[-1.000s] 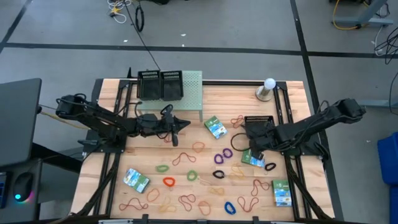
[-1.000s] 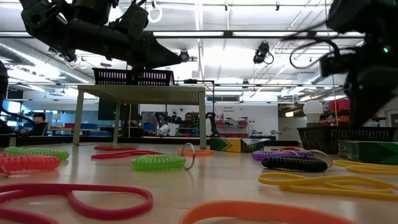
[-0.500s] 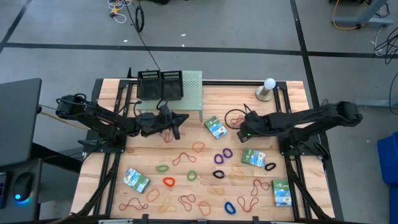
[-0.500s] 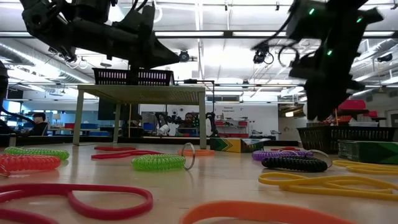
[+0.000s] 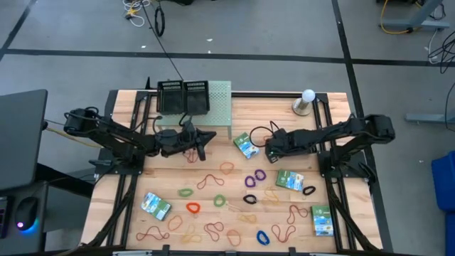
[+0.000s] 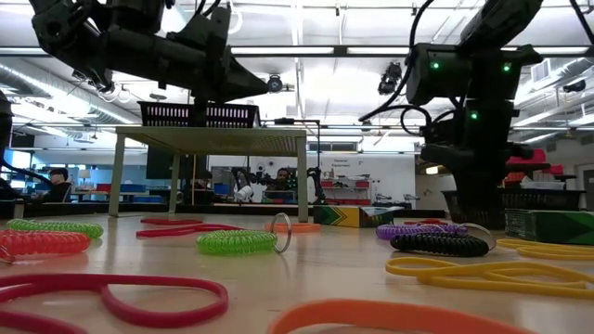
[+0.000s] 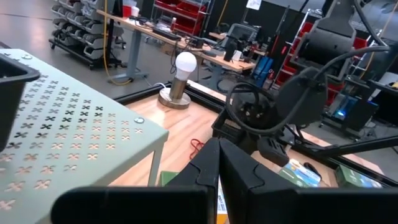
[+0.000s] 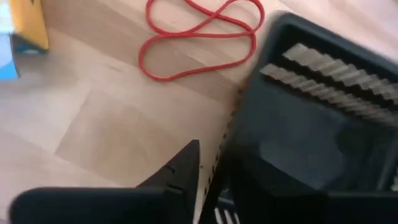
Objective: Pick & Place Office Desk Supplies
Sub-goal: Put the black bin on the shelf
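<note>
The right gripper (image 5: 269,147) hangs over a black tray (image 8: 311,124), probably to move it; whether it grips, I cannot tell. At its 9 o'clock lies a packet (image 5: 245,146), with rubber bands (image 5: 213,180) scattered toward 7 o'clock. The left gripper (image 5: 207,141) waits closed beside the shelf (image 5: 220,99).
</note>
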Controlling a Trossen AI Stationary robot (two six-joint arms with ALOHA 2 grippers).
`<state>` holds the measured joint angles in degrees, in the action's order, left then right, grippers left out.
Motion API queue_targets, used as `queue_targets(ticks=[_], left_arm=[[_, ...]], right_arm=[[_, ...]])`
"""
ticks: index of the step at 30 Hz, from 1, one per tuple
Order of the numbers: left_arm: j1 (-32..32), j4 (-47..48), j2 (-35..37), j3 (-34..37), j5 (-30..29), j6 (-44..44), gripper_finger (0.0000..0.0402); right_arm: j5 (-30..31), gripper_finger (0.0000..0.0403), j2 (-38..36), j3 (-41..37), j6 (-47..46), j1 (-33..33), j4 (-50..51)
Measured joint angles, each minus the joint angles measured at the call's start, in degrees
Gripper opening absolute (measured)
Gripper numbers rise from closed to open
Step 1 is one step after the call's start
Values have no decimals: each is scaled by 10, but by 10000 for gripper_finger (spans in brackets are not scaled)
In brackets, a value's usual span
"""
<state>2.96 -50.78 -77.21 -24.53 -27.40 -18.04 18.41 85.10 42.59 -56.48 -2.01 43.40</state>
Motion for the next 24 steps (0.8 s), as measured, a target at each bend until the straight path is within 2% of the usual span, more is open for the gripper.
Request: queue_targets(ticks=[7, 15, 19, 24], left_arm=[[0, 0, 0, 0, 0, 0, 13], [0, 0, 0, 0, 0, 0, 13], [0, 0, 0, 0, 0, 0, 13], [0, 0, 0, 0, 0, 0, 13]], right_arm=[[8, 12, -1, 36, 48, 28, 54], [75, 15, -1, 158, 86, 105, 185], [105, 11, 2, 199, 148, 164, 160], [115, 10, 26, 226, 249, 230, 44]])
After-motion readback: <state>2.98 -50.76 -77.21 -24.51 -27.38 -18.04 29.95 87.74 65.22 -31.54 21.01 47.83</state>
